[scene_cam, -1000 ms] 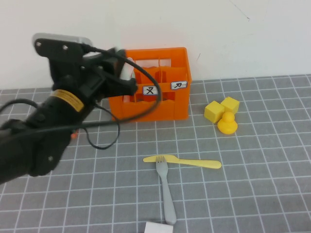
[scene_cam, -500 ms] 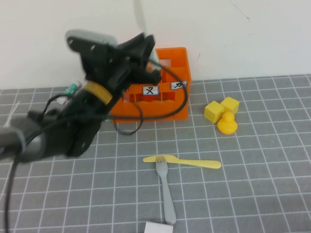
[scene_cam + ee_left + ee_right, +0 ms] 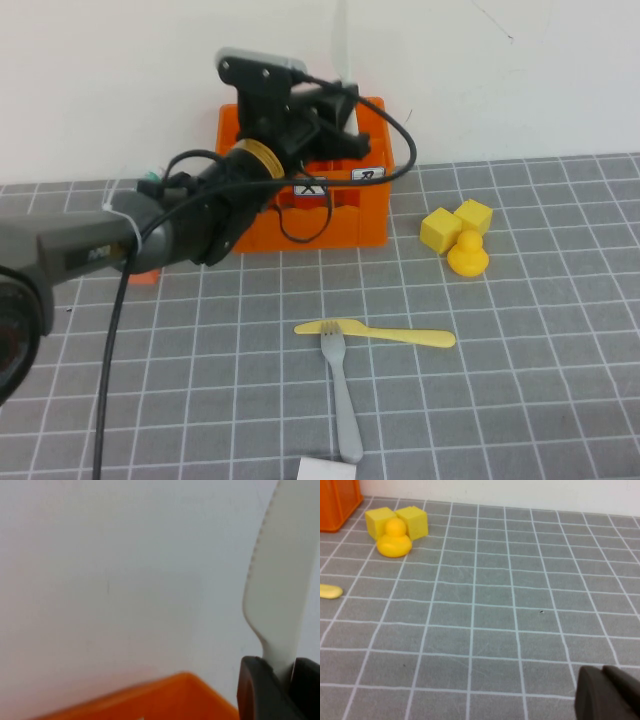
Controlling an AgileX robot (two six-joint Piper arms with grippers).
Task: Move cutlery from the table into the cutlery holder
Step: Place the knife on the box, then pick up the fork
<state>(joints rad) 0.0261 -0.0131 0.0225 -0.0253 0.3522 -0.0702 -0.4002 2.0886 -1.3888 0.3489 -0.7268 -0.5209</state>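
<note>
Duck [image 3: 467, 254] and yellow blocks [image 3: 456, 222] sit right of cutlery holder [image 3: 345, 215].

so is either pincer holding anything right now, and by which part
The left pincer, above the cutlery holder, grips the white knife by its neck, blade pointing up. The right pincer is shut and holds nothing, low over the table.

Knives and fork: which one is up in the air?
The white knife: the left gripper holds it upright above the holder. The yellow knife and fork lie on the table.

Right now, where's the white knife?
In the high view, the white knife stands upright in the left gripper, above the orange cutlery holder, at the table's far left-centre.
</note>
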